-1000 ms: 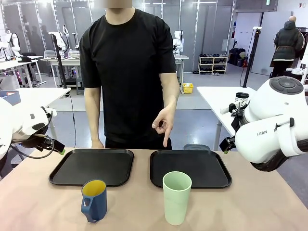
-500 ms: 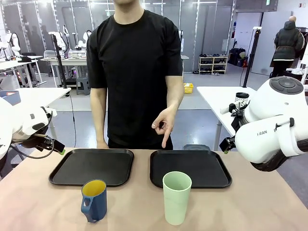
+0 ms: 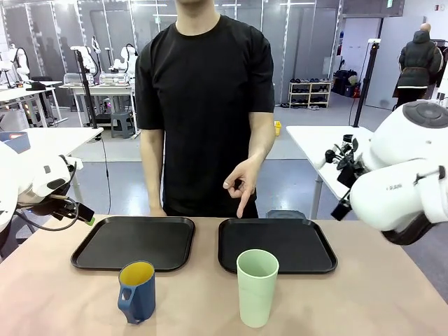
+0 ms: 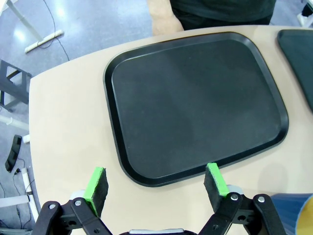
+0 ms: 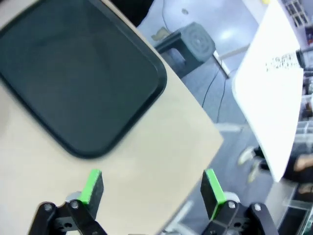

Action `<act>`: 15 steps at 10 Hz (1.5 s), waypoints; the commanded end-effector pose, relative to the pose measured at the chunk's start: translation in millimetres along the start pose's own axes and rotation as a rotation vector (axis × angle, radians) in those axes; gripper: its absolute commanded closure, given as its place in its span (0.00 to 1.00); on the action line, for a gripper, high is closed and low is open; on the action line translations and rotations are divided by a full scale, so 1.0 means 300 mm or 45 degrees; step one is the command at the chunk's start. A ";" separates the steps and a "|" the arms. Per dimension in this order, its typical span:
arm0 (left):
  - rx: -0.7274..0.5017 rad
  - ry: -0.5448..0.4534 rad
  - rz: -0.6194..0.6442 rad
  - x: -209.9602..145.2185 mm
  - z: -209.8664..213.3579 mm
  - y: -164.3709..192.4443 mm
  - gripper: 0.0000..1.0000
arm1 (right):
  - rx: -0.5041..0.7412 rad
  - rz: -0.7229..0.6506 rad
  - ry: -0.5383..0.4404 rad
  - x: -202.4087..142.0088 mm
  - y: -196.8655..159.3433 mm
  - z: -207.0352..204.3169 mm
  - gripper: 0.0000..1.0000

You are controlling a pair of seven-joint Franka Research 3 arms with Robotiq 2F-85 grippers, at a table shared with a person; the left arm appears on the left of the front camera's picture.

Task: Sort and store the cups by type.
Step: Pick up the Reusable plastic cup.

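A dark blue handled mug with a yellow inside (image 3: 137, 290) stands on the table in front of the left black tray (image 3: 133, 242). The tall pale green tumbler (image 3: 257, 287) stands in front of the right black tray (image 3: 276, 245). My left gripper (image 3: 85, 215) hangs at the table's left edge; in its wrist view it (image 4: 156, 181) is open over the near rim of the left tray (image 4: 195, 98), with the mug's edge (image 4: 298, 215) at the lower right. My right gripper (image 5: 151, 188) is open above bare table beside the right tray (image 5: 73, 78). Both grippers hold nothing.
The person stands at the far side, one hand (image 3: 241, 185) pointing a finger down at the right tray. My right arm (image 3: 399, 189) hovers off the table's right side. A grey stool (image 5: 195, 39) and a white side table (image 5: 274, 88) stand beyond the table's edge.
My right arm has turned and lifted slightly toward the right. The person has shifted a little to the right, still pointing. The left arm and both cups have not moved.
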State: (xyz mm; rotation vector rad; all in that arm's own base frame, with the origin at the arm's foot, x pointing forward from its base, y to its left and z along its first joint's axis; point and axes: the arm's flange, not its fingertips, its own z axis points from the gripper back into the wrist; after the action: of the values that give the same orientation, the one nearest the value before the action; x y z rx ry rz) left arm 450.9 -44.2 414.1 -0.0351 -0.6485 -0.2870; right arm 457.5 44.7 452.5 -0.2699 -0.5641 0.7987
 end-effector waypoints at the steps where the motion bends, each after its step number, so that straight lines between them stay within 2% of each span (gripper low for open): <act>1: 0.001 -0.001 0.000 0.002 0.000 0.000 0.00 | -0.069 0.337 0.076 -0.035 -0.161 0.068 0.00; 2: 0.001 -0.001 0.000 0.002 0.000 0.000 0.00 | -0.038 0.471 0.044 -0.035 -0.205 0.070 0.00; 3: 0.001 -0.001 0.000 0.002 0.000 0.000 0.00 | 0.020 0.594 0.092 -0.041 -0.229 0.066 0.00; 5: 0.001 -0.001 0.000 0.002 0.000 0.000 0.00 | 0.168 0.748 0.096 -0.045 -0.233 0.066 0.00; 8: 0.001 -0.001 0.000 0.002 0.000 0.000 0.00 | 0.217 0.788 0.109 -0.048 -0.222 0.064 0.00; 9: 0.001 -0.001 0.000 0.002 0.000 0.000 0.00 | 0.165 0.755 0.111 -0.051 -0.184 0.052 0.00; 12: 0.001 -0.001 0.000 0.002 0.000 0.000 0.00 | 0.165 0.755 0.111 -0.051 -0.184 0.052 0.00; 13: 0.001 -0.001 0.000 0.002 0.000 0.000 0.00 | 0.183 0.769 0.118 -0.050 -0.184 0.055 0.00; 15: 0.001 -0.001 0.000 0.002 0.000 0.000 0.00 | 0.326 0.837 0.028 -0.077 -0.104 0.023 0.00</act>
State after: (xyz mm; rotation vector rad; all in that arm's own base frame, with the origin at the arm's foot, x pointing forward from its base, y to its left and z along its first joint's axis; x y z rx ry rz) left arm 450.8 -44.3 414.0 -0.0351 -0.6481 -0.2871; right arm 467.1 6.2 470.9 -0.3011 -0.3287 1.4279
